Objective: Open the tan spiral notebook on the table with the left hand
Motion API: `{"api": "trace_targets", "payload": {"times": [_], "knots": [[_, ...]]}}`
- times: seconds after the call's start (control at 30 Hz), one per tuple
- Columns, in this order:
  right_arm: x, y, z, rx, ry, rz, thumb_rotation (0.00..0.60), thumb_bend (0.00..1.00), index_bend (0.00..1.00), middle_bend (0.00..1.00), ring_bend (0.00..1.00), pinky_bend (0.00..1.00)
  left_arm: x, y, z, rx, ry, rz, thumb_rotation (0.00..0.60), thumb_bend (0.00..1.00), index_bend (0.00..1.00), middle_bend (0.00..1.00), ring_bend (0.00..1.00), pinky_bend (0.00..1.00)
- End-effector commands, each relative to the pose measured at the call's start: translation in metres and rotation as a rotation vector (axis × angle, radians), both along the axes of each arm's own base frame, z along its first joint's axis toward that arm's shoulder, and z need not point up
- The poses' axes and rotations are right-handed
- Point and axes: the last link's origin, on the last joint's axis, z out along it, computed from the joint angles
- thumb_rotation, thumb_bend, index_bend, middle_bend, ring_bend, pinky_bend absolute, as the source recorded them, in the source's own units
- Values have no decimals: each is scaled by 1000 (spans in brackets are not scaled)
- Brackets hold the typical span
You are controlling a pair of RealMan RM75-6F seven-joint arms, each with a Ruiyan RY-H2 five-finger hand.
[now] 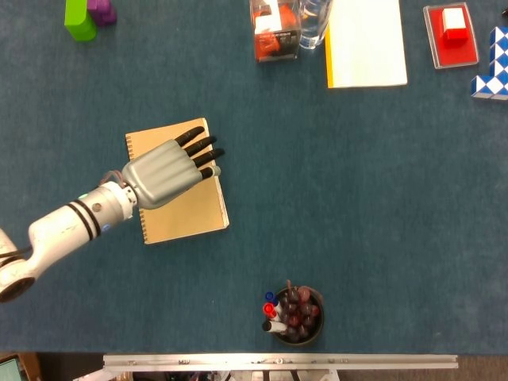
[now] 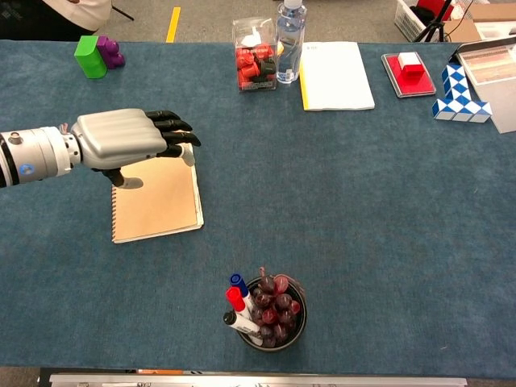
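The tan spiral notebook [image 1: 184,214] [image 2: 157,205] lies closed on the blue table, its wire spine along the left edge. My left hand [image 1: 163,171] [image 2: 129,140] is stretched over its upper half, palm down and holding nothing. Its dark fingertips [image 1: 208,154] reach the notebook's right edge near the top corner. The chest view shows the hand above the cover; whether it touches the cover I cannot tell. My right hand appears in neither view.
A dark cup of markers [image 1: 294,315] [image 2: 264,314] stands near the front edge. Along the far side are a green and purple block [image 1: 83,16], a clear box with red contents [image 1: 274,30], a water bottle [image 2: 290,32], a white pad [image 1: 367,44], a red case [image 1: 451,33] and a blue-white snake toy [image 1: 494,67].
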Motion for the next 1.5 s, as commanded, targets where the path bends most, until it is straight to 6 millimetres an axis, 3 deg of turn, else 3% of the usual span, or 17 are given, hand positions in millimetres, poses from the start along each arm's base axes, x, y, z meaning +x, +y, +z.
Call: {"api": "trace_targets", "payload": {"times": [0.03,1.07,1.5], "knots": [[-1,0,0,-1,0,-2,600,277,162,248,165,214,3,2,-10,0,25,-11,600,250,220,80,0,39],[-14,3,0,-3,-6,-29,600,277,162,248,165,214,17,-2,-50,56,165,-106,600,250,237,82,0,38],[-18,6,3,-11,-7,-40,600,277,162,248,165,214,9,0,-55,92,220,-133,600,250,270,86,0,38]]}}
